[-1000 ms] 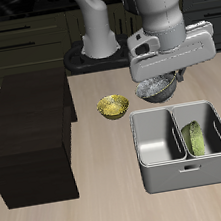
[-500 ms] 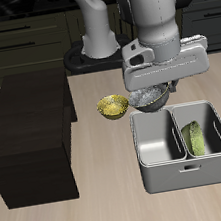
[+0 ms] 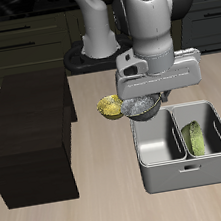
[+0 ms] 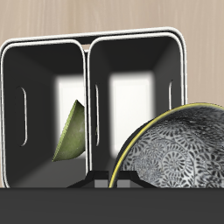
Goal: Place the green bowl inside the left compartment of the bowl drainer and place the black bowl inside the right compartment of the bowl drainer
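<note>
tool (image 3: 141,99) clamped on the black bowl (image 4: 175,149), above the bowl drainer's (image 3: 189,171) back rim; green bowl (image 3: 196,137) leans inside one well

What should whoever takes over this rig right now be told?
Gripper: shut on the black bowl, held above the table just behind the drainer.
Green bowl: already in one drainer well, standing on edge against the dividing wall.
Other well: empty.
A small yellow bowl sits on the table beside the black bowl; not part of the job.
Done: green bowl placed.
Left: carry the black bowl over the empty well, lower it, release.
</note>
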{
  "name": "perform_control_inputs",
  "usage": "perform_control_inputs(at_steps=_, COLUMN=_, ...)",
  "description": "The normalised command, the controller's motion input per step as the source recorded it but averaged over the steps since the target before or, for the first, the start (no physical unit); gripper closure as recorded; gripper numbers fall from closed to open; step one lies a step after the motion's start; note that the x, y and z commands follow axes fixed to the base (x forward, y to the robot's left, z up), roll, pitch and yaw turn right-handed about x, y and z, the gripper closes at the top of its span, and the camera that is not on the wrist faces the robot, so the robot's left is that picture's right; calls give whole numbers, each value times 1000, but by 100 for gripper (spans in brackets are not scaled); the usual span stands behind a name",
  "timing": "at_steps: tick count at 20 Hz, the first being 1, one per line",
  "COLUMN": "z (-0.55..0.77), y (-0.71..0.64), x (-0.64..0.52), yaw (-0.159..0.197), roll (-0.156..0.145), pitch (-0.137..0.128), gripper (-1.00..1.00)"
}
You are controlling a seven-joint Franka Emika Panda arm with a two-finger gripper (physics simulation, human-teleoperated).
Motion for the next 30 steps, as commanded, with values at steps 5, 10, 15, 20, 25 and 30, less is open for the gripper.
perform_control_inputs(at_steps=5, z=-139, y=-74, x=41, yaw=-10, roll=-33, pitch=26, gripper=100)
perform_control_inputs(at_steps=10, z=-99, y=88, x=-9, yaw=1, roll=15, pitch=15, gripper=100)
perform_control_inputs(at_steps=15, z=-182, y=120, x=-5, yaw=23, roll=12, pitch=26, gripper=100)
perform_control_inputs(at_steps=20, z=-117, y=91, x=11, yaw=14, roll=10, pitch=21, gripper=100)
perform_control_inputs(at_steps=25, z=-176, y=187, x=-30, yaw=25, roll=-1, pitch=41, gripper=100)
perform_control_inputs(at_steps=30, z=-91, y=97, x=-73, yaw=43, roll=18, pitch=22, gripper=-100)
